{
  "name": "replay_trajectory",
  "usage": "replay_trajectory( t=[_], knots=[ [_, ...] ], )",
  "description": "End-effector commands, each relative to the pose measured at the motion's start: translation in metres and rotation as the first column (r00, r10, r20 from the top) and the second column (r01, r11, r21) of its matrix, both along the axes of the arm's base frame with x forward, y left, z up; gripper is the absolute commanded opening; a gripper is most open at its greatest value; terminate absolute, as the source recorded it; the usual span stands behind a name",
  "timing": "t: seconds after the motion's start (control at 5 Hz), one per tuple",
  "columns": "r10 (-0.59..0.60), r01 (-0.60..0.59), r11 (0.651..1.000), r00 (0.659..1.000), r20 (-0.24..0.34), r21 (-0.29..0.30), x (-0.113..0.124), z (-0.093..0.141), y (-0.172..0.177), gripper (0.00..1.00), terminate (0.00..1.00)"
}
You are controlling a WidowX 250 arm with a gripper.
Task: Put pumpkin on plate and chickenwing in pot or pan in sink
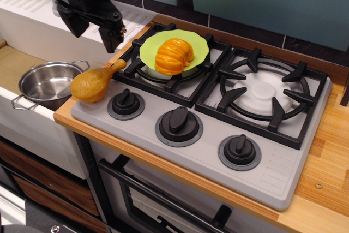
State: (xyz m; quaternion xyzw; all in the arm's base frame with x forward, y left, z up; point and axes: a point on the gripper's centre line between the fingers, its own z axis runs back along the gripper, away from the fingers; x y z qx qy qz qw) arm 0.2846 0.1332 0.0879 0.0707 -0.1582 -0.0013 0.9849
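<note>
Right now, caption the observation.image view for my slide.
Pumpkin on plate, chicken drumstick beside empty pot, open pincer above.

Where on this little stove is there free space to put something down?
The right burner is bare, between the plate and the wooden counter. The grey strip right of the knobs is open too. The left side is crowded: pumpkin on the plate, chicken drumstick at the stove's corner, open claw above it.
</note>
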Motion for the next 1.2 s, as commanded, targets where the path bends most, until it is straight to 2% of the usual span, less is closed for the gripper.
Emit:
replay_trajectory(
  t=[0.0, 0.2, 1.0],
  knots=[
    [0.055, -0.056, 0.998, 0.998, 0.008, 0.005, 0.001, -0.014, 0.003, 1.00, 0.00],
    [0.057, -0.057, 0.998, 0.998, 0.016, -0.013, -0.001, -0.027, 0.001, 1.00, 0.00],
    [0.053, -0.051, 0.996, 0.998, 0.024, -0.068, -0.001, -0.055, -0.002, 1.00, 0.00]
  ],
)
